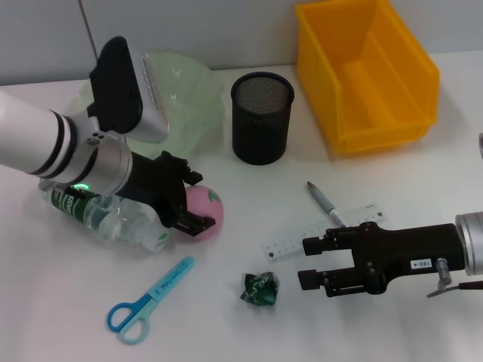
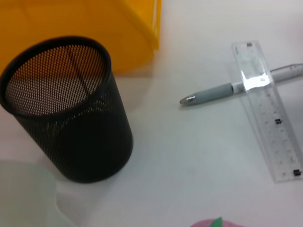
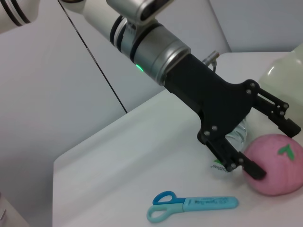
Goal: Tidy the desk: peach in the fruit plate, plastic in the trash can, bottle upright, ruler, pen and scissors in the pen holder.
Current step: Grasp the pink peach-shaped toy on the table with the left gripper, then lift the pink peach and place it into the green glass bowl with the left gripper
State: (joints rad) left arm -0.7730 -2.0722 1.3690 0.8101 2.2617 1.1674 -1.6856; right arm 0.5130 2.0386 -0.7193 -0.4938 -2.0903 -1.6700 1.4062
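A pink peach (image 1: 204, 207) lies on the white desk beside a plastic bottle (image 1: 106, 215) that lies on its side. My left gripper (image 1: 196, 200) is open and straddles the peach, one finger on each side; the right wrist view shows this gripper (image 3: 267, 146) and the peach (image 3: 279, 165). My right gripper (image 1: 309, 262) is open and empty, just right of a crumpled green plastic wrapper (image 1: 260, 288). A clear ruler (image 1: 317, 232) and a grey pen (image 1: 326, 204) lie behind it. Blue scissors (image 1: 147, 302) lie at the front left. The black mesh pen holder (image 1: 261, 117) stands at the back.
A pale green fruit plate (image 1: 189, 98) sits at the back left, partly behind my left arm. A yellow bin (image 1: 366, 72) stands at the back right. The left wrist view shows the pen holder (image 2: 71, 123), the pen (image 2: 213, 93) and the ruler (image 2: 267, 109).
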